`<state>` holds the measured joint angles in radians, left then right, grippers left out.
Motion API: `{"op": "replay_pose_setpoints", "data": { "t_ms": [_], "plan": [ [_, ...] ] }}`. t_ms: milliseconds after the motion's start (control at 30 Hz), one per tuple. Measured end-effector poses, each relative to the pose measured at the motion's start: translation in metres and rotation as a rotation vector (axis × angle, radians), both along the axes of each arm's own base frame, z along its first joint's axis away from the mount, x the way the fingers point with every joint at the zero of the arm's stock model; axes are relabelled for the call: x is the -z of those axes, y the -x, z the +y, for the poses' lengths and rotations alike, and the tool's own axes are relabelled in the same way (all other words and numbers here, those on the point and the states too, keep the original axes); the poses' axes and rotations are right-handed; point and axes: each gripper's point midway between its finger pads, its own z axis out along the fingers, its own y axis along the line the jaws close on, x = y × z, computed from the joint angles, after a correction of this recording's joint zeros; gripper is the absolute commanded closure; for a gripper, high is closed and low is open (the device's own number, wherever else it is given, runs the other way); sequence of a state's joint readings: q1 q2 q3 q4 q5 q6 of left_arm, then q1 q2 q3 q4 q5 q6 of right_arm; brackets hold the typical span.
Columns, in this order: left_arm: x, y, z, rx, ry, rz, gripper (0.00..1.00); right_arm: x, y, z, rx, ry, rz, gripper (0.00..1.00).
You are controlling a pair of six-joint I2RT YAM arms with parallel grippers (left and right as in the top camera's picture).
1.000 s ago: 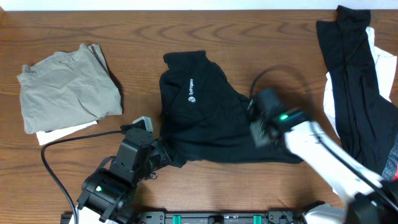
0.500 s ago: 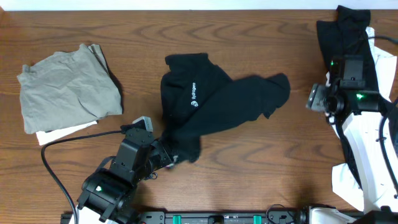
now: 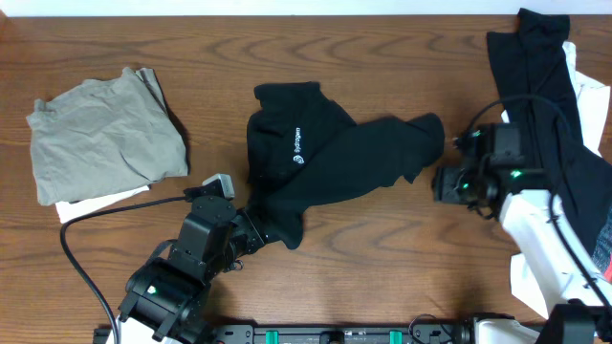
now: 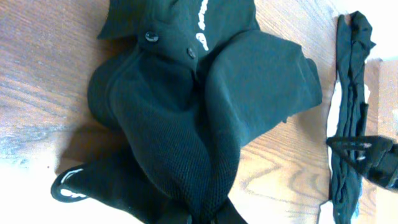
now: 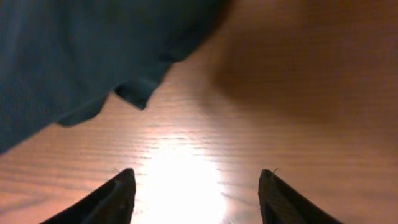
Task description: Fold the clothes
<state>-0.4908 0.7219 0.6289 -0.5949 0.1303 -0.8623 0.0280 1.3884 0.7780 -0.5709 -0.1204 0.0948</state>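
Note:
The black T-shirt [image 3: 325, 162], one of the clothes, lies bunched at the table's middle, white chest logo [image 3: 295, 145] facing up and one flap reaching right. At the shirt's lower left corner my left gripper [image 3: 256, 227] is shut on a fold of the fabric. The left wrist view shows that same fabric [image 4: 186, 112] running down into the jaws at the bottom edge [image 4: 211, 218]. My right gripper [image 3: 442, 183] hangs open just right of the flap, over bare wood. In the right wrist view its fingers [image 5: 118, 196] stand wide apart, nothing between them [image 5: 196, 177], with the shirt's edge [image 5: 74, 56] ahead to the left.
A folded olive-grey piece [image 3: 105, 134] lies on a white piece [image 3: 96, 203] at the far left. A pile of black and white garments [image 3: 535, 96] fills the right edge, behind the right arm. The left arm's cable [image 3: 96, 215] trails across the wood.
The right gripper let go of the shirt, swung off to the right, then came back left toward the flap. The shirt's right part now lies folded up and over. The left gripper stayed put.

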Motion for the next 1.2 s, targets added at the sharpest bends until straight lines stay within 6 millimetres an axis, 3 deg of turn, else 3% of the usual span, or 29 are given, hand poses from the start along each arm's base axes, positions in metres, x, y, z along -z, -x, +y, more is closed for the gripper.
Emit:
{"op": "replay_pose_setpoints", "data": {
  "t_ms": [167,400,533,1000,1200],
  "plan": [
    [0.0,0.0,0.001,-0.003,-0.003,-0.001,0.94,0.018,-0.01,0.028,-0.14,-0.003,-0.138,0.43],
    [0.0,0.0,0.001,-0.003,-0.003,-0.001,0.94,0.022,-0.017,0.049,-0.238,0.014,-0.252,0.44],
    [0.0,0.0,0.001,-0.003,-0.003,-0.001,0.94,0.022,-0.021,0.05,-0.242,0.024,-0.271,0.44],
    [0.0,-0.001,0.001,-0.005,-0.005,-0.002,0.94,0.052,-0.04,0.056,-0.253,0.032,-0.281,0.47],
    [0.0,-0.001,0.001,-0.005,-0.005,-0.002,0.94,0.054,-0.048,0.055,-0.242,0.042,-0.308,0.54]
  ]
}}
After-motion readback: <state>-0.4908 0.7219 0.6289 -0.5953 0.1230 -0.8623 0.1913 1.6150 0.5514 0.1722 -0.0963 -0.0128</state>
